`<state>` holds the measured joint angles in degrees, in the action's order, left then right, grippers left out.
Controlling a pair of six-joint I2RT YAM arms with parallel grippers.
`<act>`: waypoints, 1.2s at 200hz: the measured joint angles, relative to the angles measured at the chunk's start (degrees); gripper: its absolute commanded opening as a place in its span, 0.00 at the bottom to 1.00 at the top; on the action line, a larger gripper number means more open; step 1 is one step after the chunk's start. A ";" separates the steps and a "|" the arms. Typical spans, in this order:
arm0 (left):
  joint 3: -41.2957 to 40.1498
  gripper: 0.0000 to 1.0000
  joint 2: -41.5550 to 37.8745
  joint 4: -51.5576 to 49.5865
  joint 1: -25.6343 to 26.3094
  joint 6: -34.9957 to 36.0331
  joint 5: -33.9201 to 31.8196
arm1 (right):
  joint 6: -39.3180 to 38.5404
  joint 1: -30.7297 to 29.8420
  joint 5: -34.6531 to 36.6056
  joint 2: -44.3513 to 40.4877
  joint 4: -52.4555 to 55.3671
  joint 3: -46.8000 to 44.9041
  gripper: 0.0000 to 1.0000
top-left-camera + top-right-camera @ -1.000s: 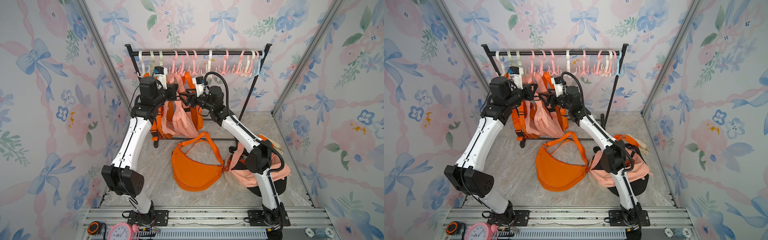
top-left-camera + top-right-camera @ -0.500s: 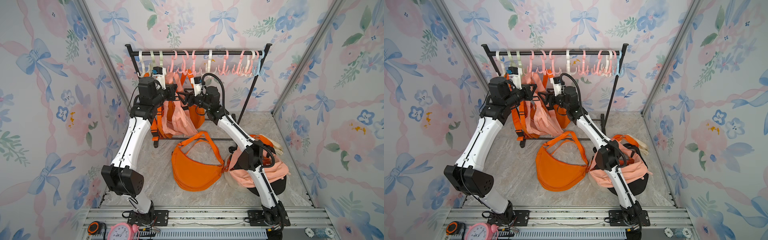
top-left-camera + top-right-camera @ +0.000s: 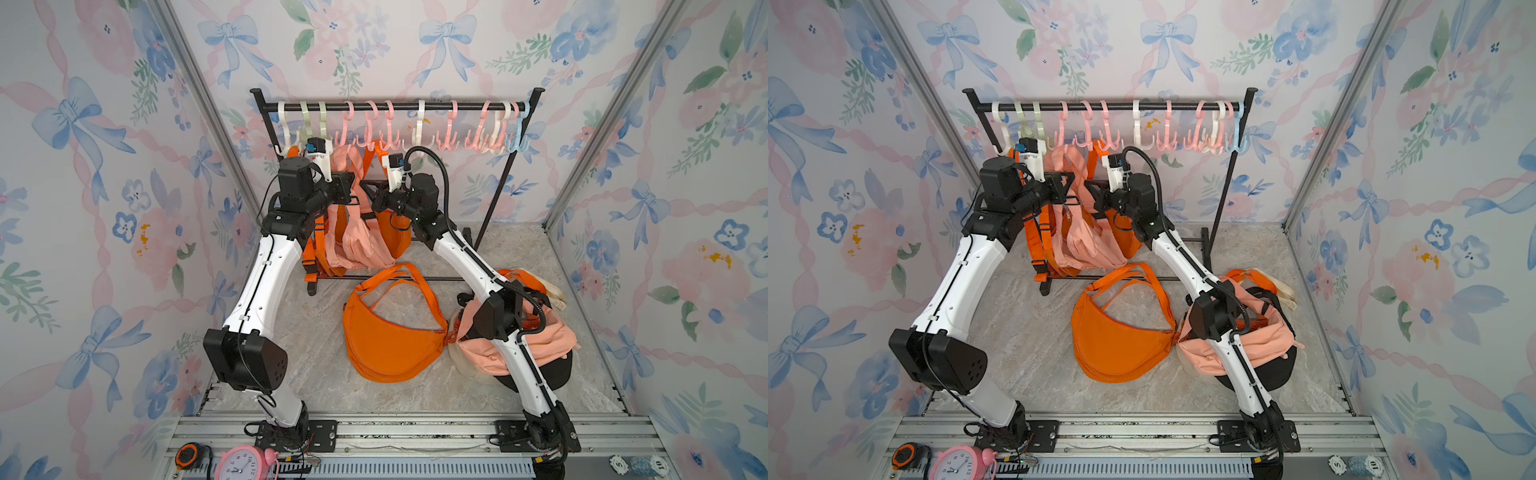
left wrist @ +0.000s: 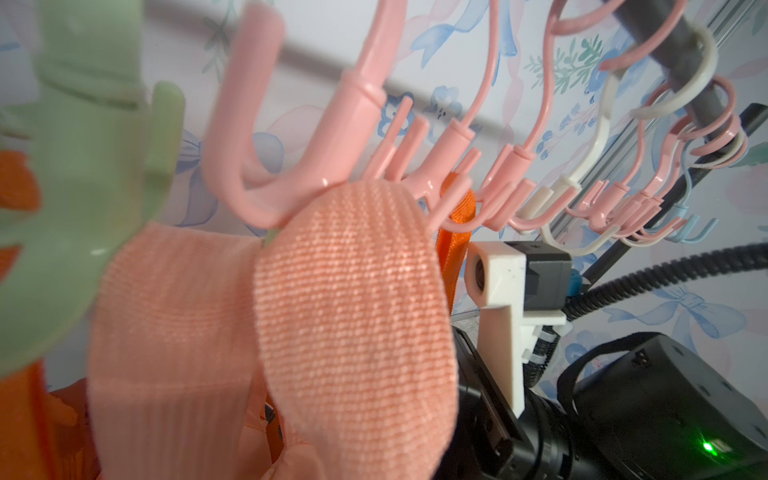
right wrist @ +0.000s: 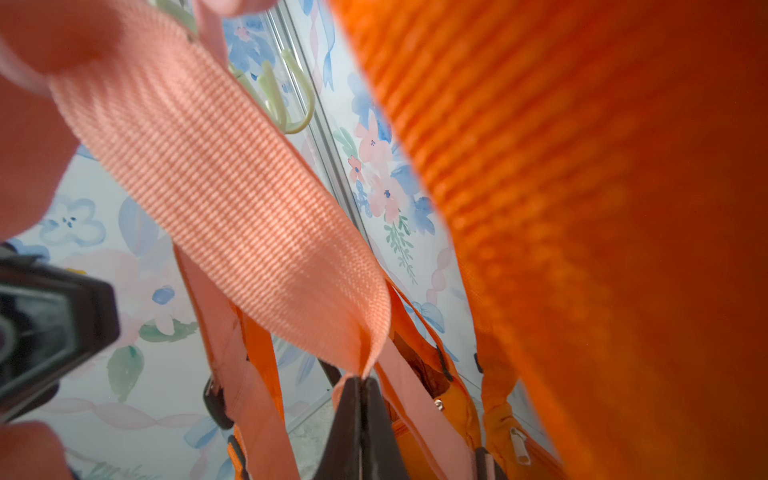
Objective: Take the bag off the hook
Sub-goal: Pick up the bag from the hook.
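With our right gripper pinching the strap and left gripper closed, we should lift it over the hook tip.

white chip: 5; blue chip: 10; pink clock: numerals

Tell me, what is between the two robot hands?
The peach bag's strap hangs there, seen in both top views. The right gripper pinches it.
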<state>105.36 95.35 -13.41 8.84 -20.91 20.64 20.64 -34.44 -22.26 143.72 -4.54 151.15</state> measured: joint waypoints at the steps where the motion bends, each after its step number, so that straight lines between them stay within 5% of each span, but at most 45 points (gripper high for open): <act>1: 0.00 0.00 0.00 -0.02 0.00 0.02 0.00 | 0.00 0.00 0.00 0.00 -0.02 0.00 0.00; 240: 13.49 0.00 5.57 -1.77 -1.55 -0.37 1.31 | -2.86 -0.83 1.33 -13.35 -4.55 -16.65 0.00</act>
<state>118.85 100.92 -15.18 7.29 -21.28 21.96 17.78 -35.27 -20.93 130.37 -9.08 134.50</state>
